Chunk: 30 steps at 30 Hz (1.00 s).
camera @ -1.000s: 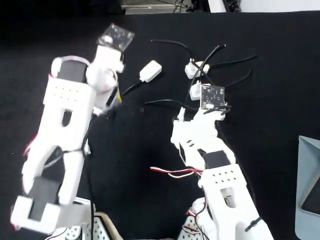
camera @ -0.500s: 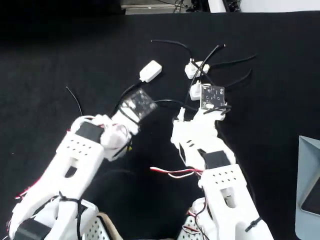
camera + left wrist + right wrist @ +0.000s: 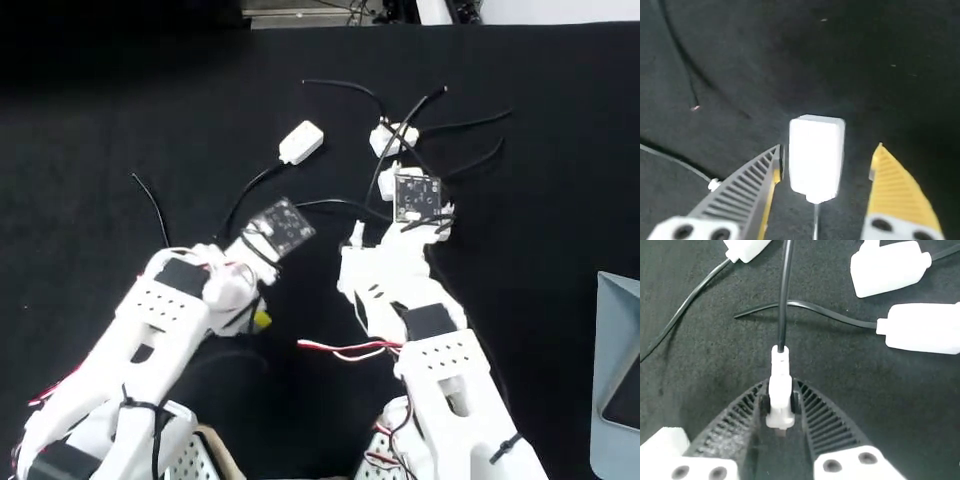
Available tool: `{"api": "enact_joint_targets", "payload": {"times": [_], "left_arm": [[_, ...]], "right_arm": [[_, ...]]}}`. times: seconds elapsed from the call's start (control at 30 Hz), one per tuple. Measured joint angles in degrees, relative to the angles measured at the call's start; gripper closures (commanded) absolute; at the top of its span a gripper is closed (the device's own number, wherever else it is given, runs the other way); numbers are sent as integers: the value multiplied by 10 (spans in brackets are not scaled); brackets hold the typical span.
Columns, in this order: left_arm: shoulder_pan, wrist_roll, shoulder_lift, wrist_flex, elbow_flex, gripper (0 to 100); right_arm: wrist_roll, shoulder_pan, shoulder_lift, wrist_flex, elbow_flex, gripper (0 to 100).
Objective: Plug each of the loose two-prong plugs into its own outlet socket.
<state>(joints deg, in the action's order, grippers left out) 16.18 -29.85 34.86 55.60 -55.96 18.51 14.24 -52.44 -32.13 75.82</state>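
Observation:
On the black table lies a white outlet socket with a black lead. In the left wrist view this socket sits between the spread fingers of my left gripper, touching neither. From above, the left arm's wrist hangs over it and hides it. My right gripper is shut on a small white two-prong plug whose black cable runs away from it. Beyond that plug lie two white sockets; in the high view these sockets are beside the right wrist.
Several black cables cross the table around the sockets, and one loose cable lies left of the left arm. A grey-blue tray stands at the right edge. Red and white wires hang off the right arm.
The left arm has drawn back and come down over the white socket. The right arm edged slightly forward with the plug.

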Motion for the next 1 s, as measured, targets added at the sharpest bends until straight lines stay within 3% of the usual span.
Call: {"api": "enact_joint_targets", "payload": {"times": [0.2, 0.47, 0.73, 1.0], "left_arm": [[-60, 17, 4, 0, 12, 713], [-148, 125, 149, 0, 4, 712], [-155, 233, 335, -30, -83, 712], [-116, 236, 476, 31, -91, 711]], "right_arm": [[-45, 32, -39, -43, 0, 986], [-86, 152, -231, -157, 0, 987], [-138, 262, -309, -173, 0, 987], [-154, 299, -309, -173, 0, 987]]}}
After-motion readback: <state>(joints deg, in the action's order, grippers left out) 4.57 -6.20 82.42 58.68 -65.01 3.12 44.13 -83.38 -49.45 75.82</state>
